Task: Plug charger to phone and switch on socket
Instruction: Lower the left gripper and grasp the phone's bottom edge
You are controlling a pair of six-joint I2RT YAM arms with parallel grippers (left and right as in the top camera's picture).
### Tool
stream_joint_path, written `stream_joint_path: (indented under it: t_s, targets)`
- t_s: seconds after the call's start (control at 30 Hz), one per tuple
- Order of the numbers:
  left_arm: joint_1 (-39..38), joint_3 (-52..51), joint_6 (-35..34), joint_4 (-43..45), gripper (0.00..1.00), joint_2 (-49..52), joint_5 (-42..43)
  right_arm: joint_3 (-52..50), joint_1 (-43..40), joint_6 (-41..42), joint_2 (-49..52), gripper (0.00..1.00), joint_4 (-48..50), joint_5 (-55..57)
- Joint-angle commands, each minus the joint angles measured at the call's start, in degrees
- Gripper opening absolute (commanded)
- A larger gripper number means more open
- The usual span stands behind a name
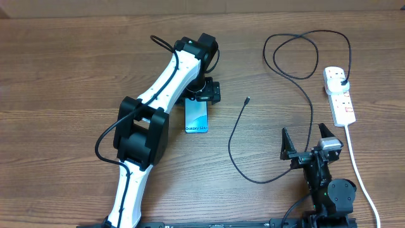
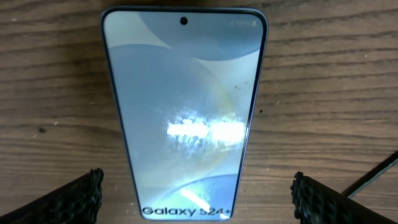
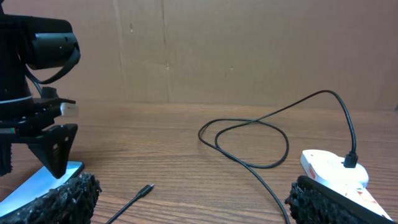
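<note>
The phone (image 1: 197, 118) lies flat on the table with its screen lit, and "Galaxy S24+" reads at its lower end (image 2: 186, 112). My left gripper (image 1: 203, 95) hovers over it, open, with its fingers (image 2: 78, 199) wide of both long edges and not touching. The charger (image 1: 231, 140) is a thin black cable. Its free tip (image 1: 247, 99) (image 3: 147, 189) lies right of the phone, and its plug (image 1: 342, 80) (image 3: 351, 160) sits in the white socket (image 1: 340, 96) (image 3: 329, 172). My right gripper (image 1: 307, 142) (image 3: 193, 196) is open and empty, raised near the front edge.
The socket's thick white cord (image 1: 359, 171) runs down the right side to the front edge. The charger cable (image 1: 256, 180) loops at the back (image 1: 297, 57) and curves in front of my right gripper. A brown wall (image 3: 236, 50) stands behind the table.
</note>
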Motion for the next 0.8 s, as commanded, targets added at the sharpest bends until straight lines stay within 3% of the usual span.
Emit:
stream_joint_path:
  t_s: [0.0, 0.23, 0.77]
  targets:
    - [0.20, -1.81, 1.49, 1.31, 1.00, 0.96, 0.50, -0.59, 0.20, 0.13, -0.57, 1.00, 0.11, 0.55]
    - [0.31, -2.97, 4.85, 2.64, 1.00, 1.01, 0.48, -0.59, 0.20, 0.13, -0.57, 1.00, 0.13, 0.55]
    - [0.42, -6.54, 4.85, 7.43, 1.00, 1.18, -0.81, -0.59, 0.20, 0.13, -0.57, 1.00, 0.13, 0.55]
